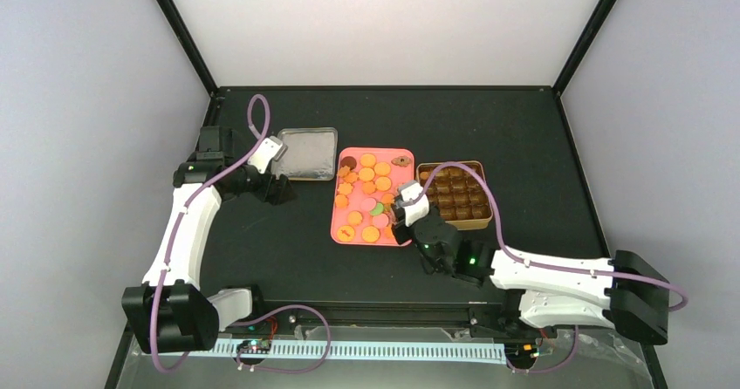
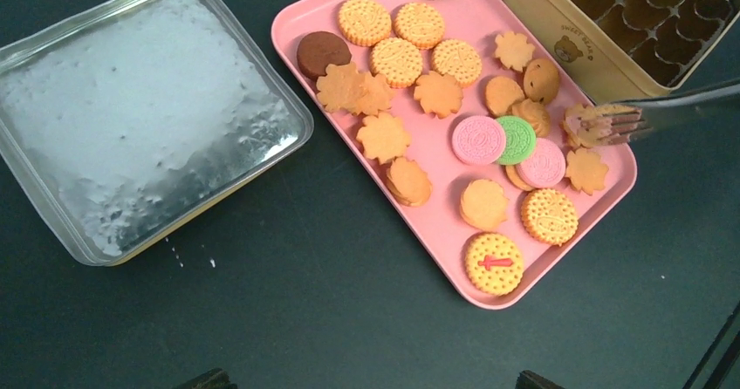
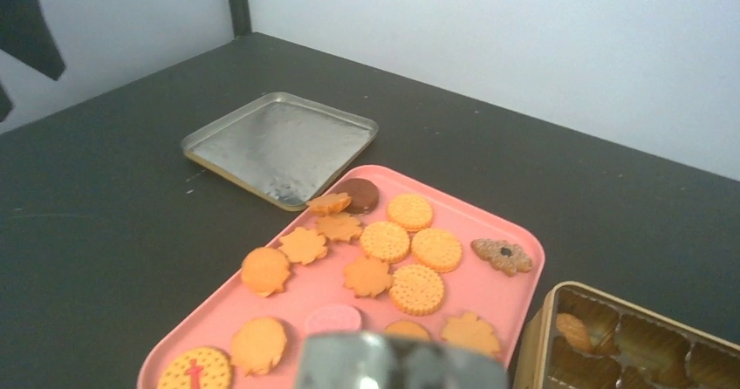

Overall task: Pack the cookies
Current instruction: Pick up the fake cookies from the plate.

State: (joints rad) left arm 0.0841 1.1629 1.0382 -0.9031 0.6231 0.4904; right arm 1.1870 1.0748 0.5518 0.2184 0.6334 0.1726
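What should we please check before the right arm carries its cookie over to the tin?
1. Flower cookie clamped in tongs: ok.
2. Right gripper shut on tongs: ok.
3. Cookie lifted off pink tray: cannot tell.
4. Gold tin open, with empty cups: ok.
5. Left gripper open, away from tray: ok.
6. Lid clear of the path: ok.
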